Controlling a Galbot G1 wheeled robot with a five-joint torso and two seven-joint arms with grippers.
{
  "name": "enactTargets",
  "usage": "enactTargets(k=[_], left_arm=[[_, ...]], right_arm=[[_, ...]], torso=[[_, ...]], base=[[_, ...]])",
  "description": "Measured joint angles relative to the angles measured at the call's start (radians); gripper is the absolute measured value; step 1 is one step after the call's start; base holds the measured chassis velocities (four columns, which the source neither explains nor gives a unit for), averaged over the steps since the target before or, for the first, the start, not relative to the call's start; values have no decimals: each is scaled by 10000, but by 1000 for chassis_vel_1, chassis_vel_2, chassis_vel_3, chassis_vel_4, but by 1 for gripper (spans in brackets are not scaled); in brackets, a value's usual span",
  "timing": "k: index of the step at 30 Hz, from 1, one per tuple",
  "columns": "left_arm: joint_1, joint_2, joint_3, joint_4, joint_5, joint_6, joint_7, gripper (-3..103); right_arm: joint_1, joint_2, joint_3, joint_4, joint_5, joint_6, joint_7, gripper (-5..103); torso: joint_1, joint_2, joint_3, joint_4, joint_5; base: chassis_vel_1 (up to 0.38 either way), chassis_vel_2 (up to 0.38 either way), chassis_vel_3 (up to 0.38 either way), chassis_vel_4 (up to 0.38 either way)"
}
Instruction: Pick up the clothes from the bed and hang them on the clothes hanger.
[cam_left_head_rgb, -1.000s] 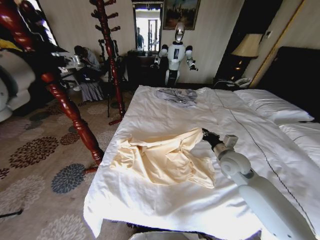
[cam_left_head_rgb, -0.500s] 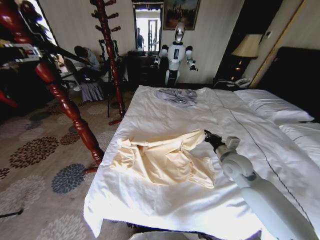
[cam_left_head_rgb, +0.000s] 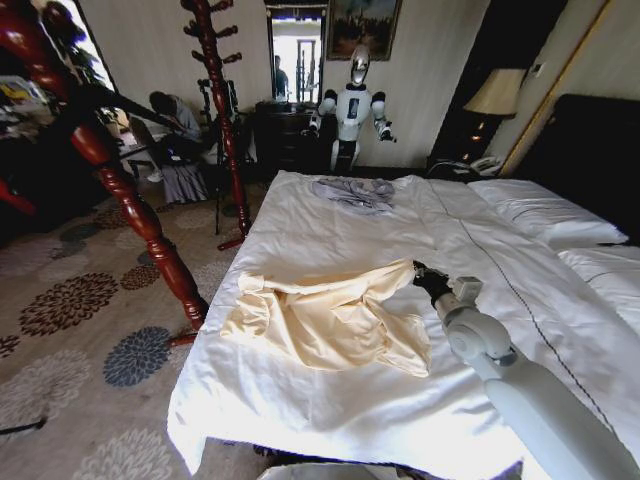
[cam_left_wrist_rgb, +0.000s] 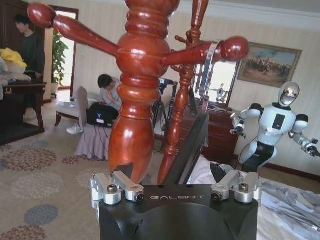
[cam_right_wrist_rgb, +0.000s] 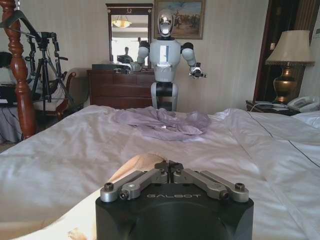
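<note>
2 garments lie on the bed (cam_left_head_rgb: 330, 235): the cream-yellow clothes (cam_left_head_rgb: 330, 315) spread near the foot-side edge closest to the wooden stand, and a smaller grey-blue garment (cam_left_head_rgb: 352, 191) well apart from it, toward the far end. The right end effector (cam_left_head_rgb: 424, 276) sits at the upper corner of the cream fabric, and the cloth rises to a peak exactly there, which suggests the corner is pinched and drawn up off the duvet. In the right wrist view the fingers (cam_right_wrist_rgb: 169, 166) meet at the centre with cream fabric just beyond them, so they look closed on the clothes, though the actual pinch is hidden behind the linkages. Holding by 1 corner makes sense: the thin fabric should peel off the duvet and hang freely once lifted.

The left end effector (cam_left_wrist_rgb: 176, 186) is held up beside the reddish-brown coat stand (cam_left_wrist_rgb: 137, 85), and a slim black bar, probably the clothes hanger (cam_left_wrist_rgb: 187, 145), rises from between its jaws. Those jaws are open and do not clamp it yet. The hanger still hangs by its hook on the stand's peg.
</note>
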Motion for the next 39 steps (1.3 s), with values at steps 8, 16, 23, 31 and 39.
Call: enactTargets(k=[8, 16, 23, 31, 39], left_arm=[[-1000, -740, 1256, 225, 82, -12, -341, 85], [-846, -850, 1245, 250, 175, -17, -368, 58], [-618, -862, 1099, 122, 657, -22, -138, 32], [-577, -845, 1106, -18, 1292, -55, 331, 18], [-569, -726, 1058, -208, 1481, -198, 603, 18]], right_arm=[[-181, -115, 181, 133, 110, 17, -64, 0], [-108, -151, 112, 137, 131, 17, -81, 0], [-71, -97, 28, 269, 422, -44, 94, 0], [-179, -101, 78, 225, 393, -44, 94, 0], [-206, -51, 65, 171, 305, -32, 79, 0]], torso=[[2, 0, 0, -1, 4], [1, 0, 0, -3, 3], [1, 0, 0, 0, 2], [2, 0, 0, 0, 0], [1, 0, 0, 0, 1]], base=[[0, 0, 0, 0], [0, 0, 0, 0], [0, 0, 0, 0], [0, 0, 0, 0], [0, 0, 0, 0]])
